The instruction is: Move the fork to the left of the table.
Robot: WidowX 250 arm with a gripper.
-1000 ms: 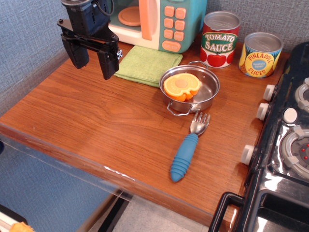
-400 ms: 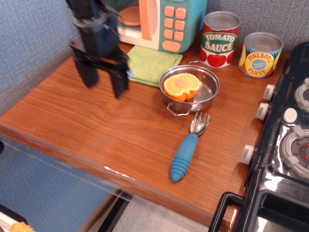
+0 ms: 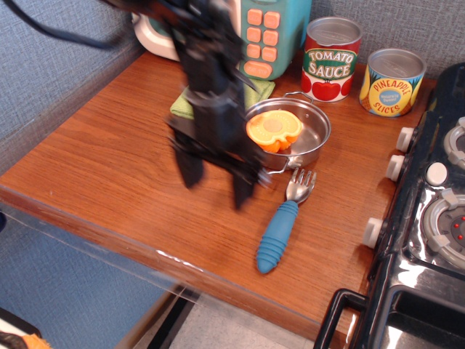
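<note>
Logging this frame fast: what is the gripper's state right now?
Gripper: open, holding nothing, just left of the fork.

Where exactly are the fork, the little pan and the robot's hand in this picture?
fork [image 3: 279,231]: table camera view, on the ribbed blue handle.
pan [image 3: 314,129]: table camera view, on the bare metal inside, right of the orange piece.
hand [image 3: 216,190]: table camera view, midway between the two blurred black fingertips.

arm: black, boxy, motion-blurred | gripper [image 3: 216,187]: 2 long black fingers | cable: black
</note>
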